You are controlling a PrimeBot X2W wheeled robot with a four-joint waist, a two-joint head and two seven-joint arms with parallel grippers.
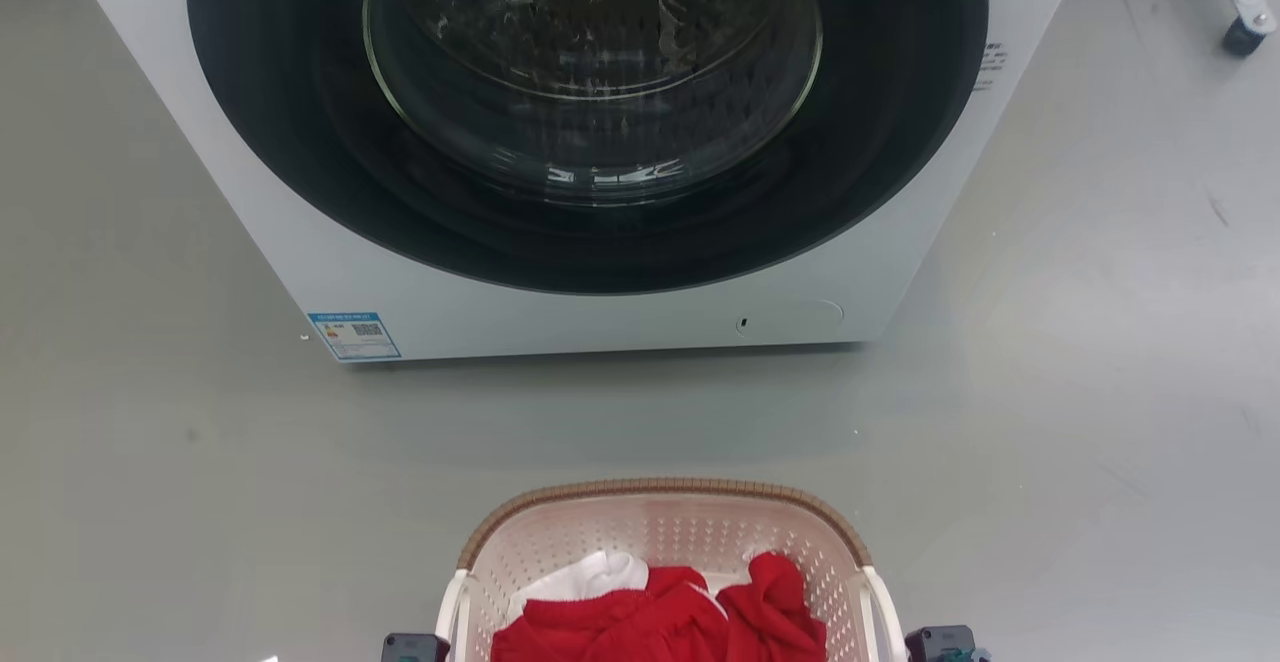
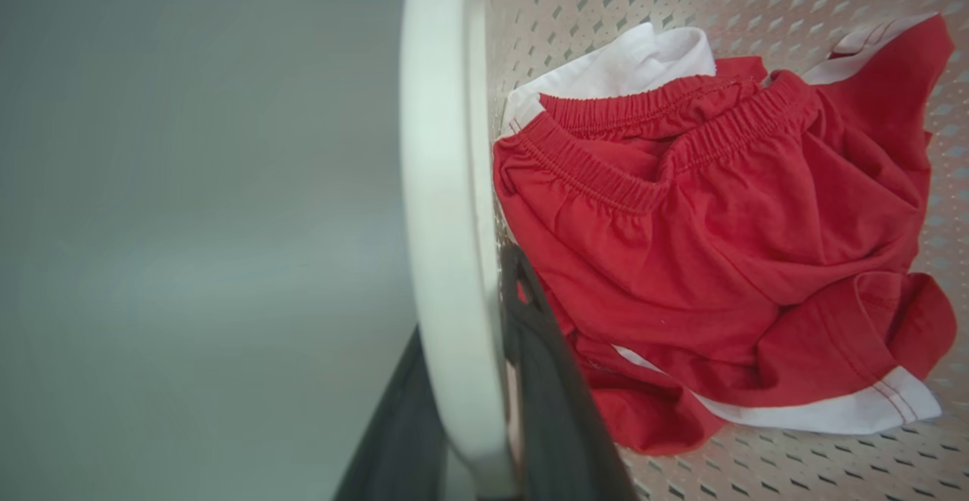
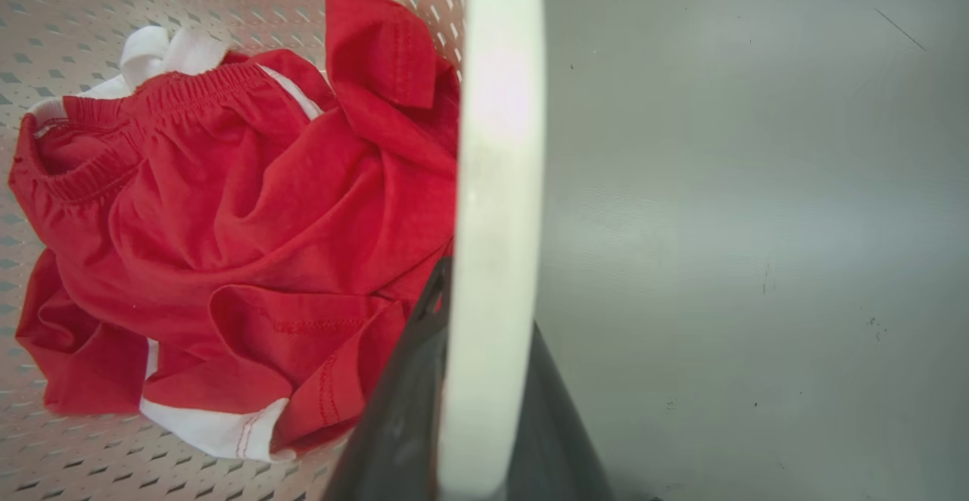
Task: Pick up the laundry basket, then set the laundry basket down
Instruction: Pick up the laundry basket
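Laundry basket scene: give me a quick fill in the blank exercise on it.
The laundry basket holds ____ and white clothes. Beyond it on the grey floor stands a white ____ with a round glass door. The left tool and right tool each straddle a white ____ of the basket.
Missing: red; washer; handle.

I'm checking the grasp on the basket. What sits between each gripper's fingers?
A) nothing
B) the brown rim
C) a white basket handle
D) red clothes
C: in the wrist views, the left gripper closes its fingers on the left handle, and the right gripper on the right handle, of the basket.
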